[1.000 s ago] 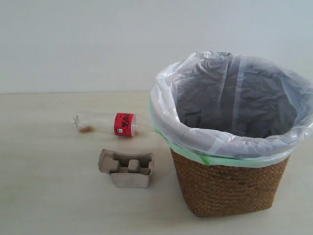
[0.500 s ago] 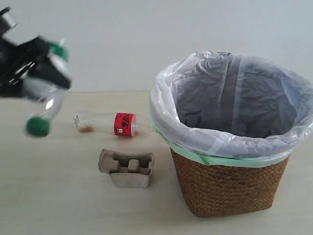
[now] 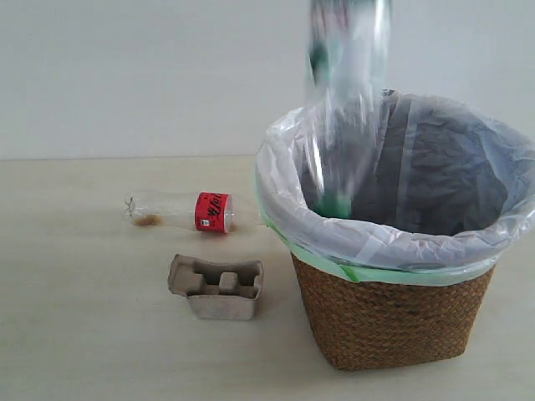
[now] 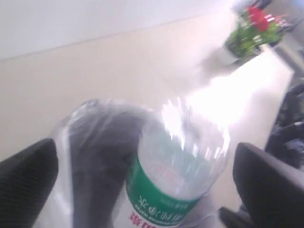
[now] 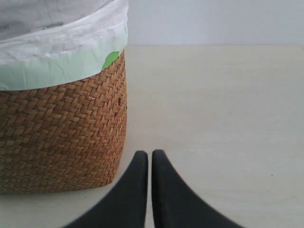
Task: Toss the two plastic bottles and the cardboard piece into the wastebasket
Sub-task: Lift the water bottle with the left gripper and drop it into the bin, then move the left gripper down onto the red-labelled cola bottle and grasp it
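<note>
On the exterior camera I see the green bottle, blurred and upright, its lower end inside the basket mouth. The red bottle and cardboard lie on the table. On the left wrist, my left gripper is spread wide, with the green bottle between its fingers, touching neither, and the bag beyond it. On the right wrist, my right gripper is pinched together and empty, the basket just beside it.
</note>
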`<action>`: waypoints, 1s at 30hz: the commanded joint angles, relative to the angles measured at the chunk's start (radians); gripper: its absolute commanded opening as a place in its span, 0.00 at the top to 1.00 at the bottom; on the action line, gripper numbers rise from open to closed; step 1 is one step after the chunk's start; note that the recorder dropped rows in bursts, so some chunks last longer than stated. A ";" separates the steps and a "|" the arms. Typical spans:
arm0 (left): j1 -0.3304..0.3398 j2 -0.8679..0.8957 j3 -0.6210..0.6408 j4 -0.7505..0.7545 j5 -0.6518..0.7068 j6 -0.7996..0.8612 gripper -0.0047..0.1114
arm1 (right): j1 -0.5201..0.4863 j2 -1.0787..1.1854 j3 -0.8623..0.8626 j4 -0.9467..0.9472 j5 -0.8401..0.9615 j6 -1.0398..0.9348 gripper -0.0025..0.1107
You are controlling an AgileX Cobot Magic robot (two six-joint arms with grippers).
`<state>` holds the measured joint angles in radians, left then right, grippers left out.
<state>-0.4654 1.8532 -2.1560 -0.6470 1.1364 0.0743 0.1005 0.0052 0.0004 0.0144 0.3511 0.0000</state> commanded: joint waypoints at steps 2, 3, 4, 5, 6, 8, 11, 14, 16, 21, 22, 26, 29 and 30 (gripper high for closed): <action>0.030 0.014 -0.008 0.308 0.085 -0.253 0.31 | 0.002 -0.005 0.000 -0.002 -0.009 0.000 0.98; 0.043 0.009 -0.008 0.336 0.085 -0.255 0.33 | 0.002 -0.005 0.000 -0.002 -0.009 0.000 0.98; 0.049 0.001 0.000 0.360 0.085 -0.255 0.35 | 0.002 -0.005 0.000 -0.002 -0.009 0.000 0.98; 0.054 -0.009 0.011 0.375 0.085 -0.259 0.36 | 0.002 -0.005 0.000 -0.002 -0.009 0.000 0.98; 0.062 -0.027 0.031 0.382 0.085 -0.261 0.37 | 0.002 -0.005 0.000 -0.002 -0.009 0.000 0.98; 0.082 -0.047 0.050 0.395 0.085 -0.261 0.36 | 0.002 -0.005 0.000 -0.002 -0.009 0.000 0.98; 0.104 -0.084 0.086 0.495 0.085 -0.261 0.34 | 0.002 -0.005 0.000 -0.002 -0.009 0.000 0.98; 0.106 -0.113 0.165 0.606 0.085 -0.241 0.33 | 0.002 -0.005 0.000 -0.002 -0.009 0.000 0.98; 0.106 -0.122 0.222 0.647 0.085 -0.162 0.33 | 0.002 -0.005 0.000 -0.002 -0.009 0.000 0.98; 0.106 -0.120 0.387 0.735 0.085 0.008 0.33 | 0.002 -0.005 0.000 -0.002 -0.009 0.000 0.98; 0.106 -0.115 0.420 0.758 0.085 0.041 0.33 | 0.002 -0.005 0.000 -0.002 -0.009 0.000 0.98; 0.106 -0.080 0.507 0.847 0.085 0.187 0.33 | 0.002 -0.005 0.000 -0.002 -0.009 0.000 0.98; 0.106 -0.045 0.547 0.882 0.085 0.273 0.33 | 0.002 -0.005 0.000 -0.002 -0.009 0.000 0.98; 0.106 -0.033 0.555 0.882 0.085 0.321 0.33 | 0.002 -0.005 0.000 -0.002 -0.009 0.000 0.98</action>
<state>-0.3593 1.7969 -1.6255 0.2136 1.2211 0.2915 0.1005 0.0052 0.0004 0.0144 0.3511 0.0000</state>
